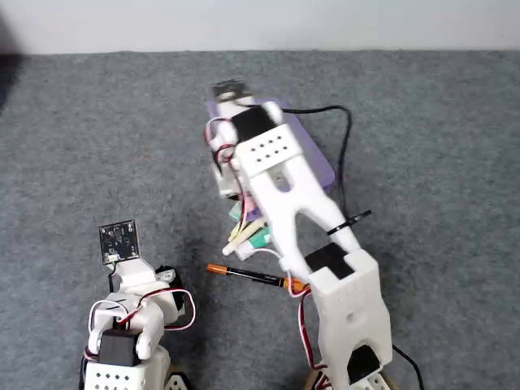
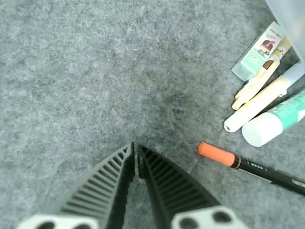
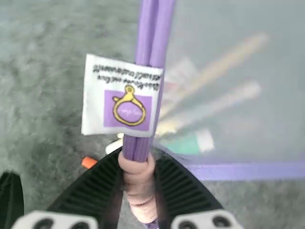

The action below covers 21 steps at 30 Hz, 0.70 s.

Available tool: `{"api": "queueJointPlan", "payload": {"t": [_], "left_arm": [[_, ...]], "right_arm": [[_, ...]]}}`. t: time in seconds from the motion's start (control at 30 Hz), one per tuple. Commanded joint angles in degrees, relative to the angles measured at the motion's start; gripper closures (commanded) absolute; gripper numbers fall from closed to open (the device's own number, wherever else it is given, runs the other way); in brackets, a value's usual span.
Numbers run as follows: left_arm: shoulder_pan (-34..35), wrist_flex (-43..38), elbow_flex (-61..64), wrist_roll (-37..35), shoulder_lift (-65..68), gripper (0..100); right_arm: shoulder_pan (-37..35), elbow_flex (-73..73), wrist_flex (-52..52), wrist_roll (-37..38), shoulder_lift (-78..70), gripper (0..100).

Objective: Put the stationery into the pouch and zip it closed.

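Note:
The translucent pouch with purple edging lies at mid-table under my right arm. My right gripper is shut on the pouch's zip edge, pinching the pink pull tab just below a white tag. Loose stationery lies beside the pouch: a cream marker, a green-and-white glue stick, an eraser and a black pen with an orange cap. The pen lies nearest the front. My left gripper is shut and holds nothing, hovering over bare felt just beside the pen's cap.
Grey felt covers the whole table. A black cable loops from the right arm over the pouch's far side. Open felt stretches to the left and far right.

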<state>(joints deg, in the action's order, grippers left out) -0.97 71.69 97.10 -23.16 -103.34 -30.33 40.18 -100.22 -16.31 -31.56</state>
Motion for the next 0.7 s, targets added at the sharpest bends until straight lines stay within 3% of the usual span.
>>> {"api": "queueJointPlan", "payload": {"t": [0.0, 0.17, 0.67], "left_arm": [[0.3, 0.3, -0.7, -0.5, -0.6, 99], [0.3, 0.3, -0.7, -0.5, -0.6, 99], [0.3, 0.3, -0.7, -0.5, -0.6, 99]], "right_arm": [[4.2, 1.1, -2.5, -6.2, 3.9, 99.1], [7.4, 0.6, -2.7, -10.4, 4.1, 99.1], [5.6, -15.8, -2.4, -10.5, 19.2, 99.1]]}}
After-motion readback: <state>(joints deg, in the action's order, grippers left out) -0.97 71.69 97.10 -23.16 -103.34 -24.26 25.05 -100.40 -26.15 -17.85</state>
